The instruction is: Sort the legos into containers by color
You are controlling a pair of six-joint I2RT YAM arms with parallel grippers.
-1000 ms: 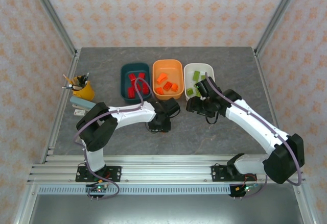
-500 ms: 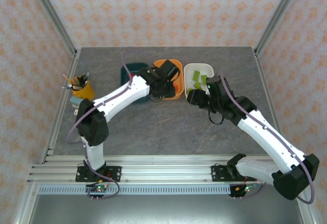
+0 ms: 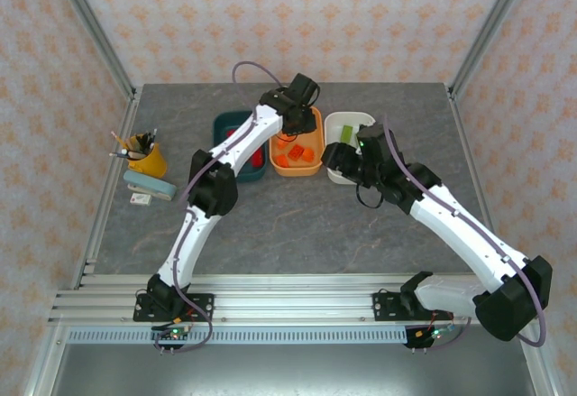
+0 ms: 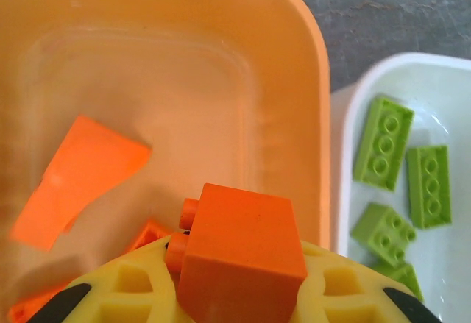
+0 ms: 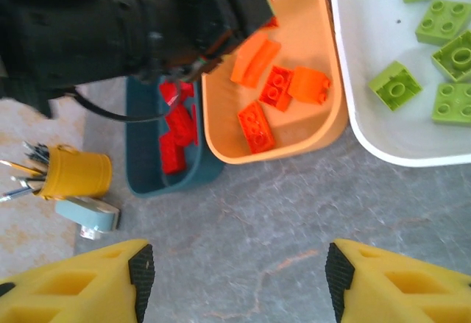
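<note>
- The left pincer [image 4: 239, 297] pinches an orange brick [image 4: 243, 253] tight. It holds the brick right above the orange tub [image 4: 318, 117], so it can drop in with its own color.
- More orange bricks [image 5: 283, 91] lie in that tub.
- The white tub [image 4: 349, 139], just right of the orange tub, holds the green bricks [image 4: 383, 143].
- The teal tub [image 5: 140, 179], just left of the orange tub, holds the red bricks [image 5: 176, 128].
- The right pincer [image 5: 239, 271] is spread wide with nothing in it. It hangs over the white tub, likely to stay out of the left arm's way.
- I think the next step is just to let go. The brick is well inside the rim, so it should land right.
</note>
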